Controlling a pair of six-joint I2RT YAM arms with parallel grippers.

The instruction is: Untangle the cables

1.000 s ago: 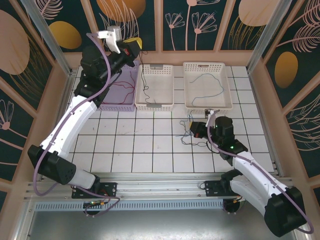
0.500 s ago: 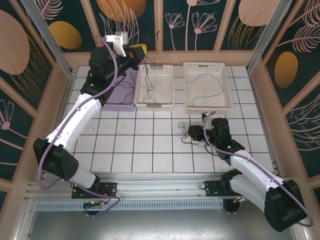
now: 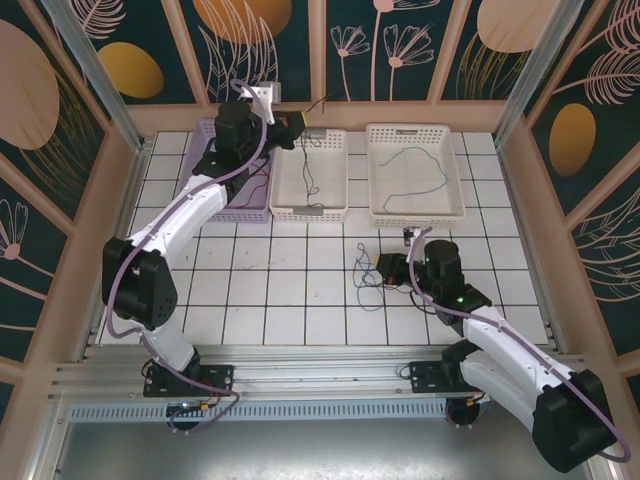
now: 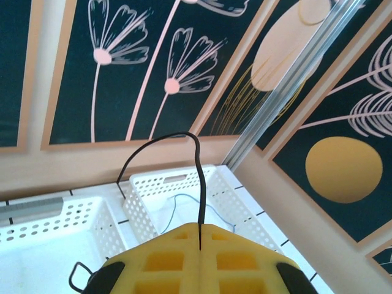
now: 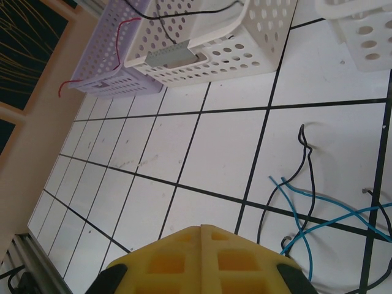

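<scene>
Left claw, cable rightward; three baskets

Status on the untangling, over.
Left gripper shut on black cable, cable hanging into middle basket. Right gripper shut, low beside loose black and blue cables on tiles. Nothing blocking.

The top camera looks down from above and behind the arms on the whole table. The left wrist camera, raised, faces the far right corner. The right wrist camera hangs low, close to the tiles, facing far-left. All 3 share the middle basket; top and right wrist share the cables.
</scene>
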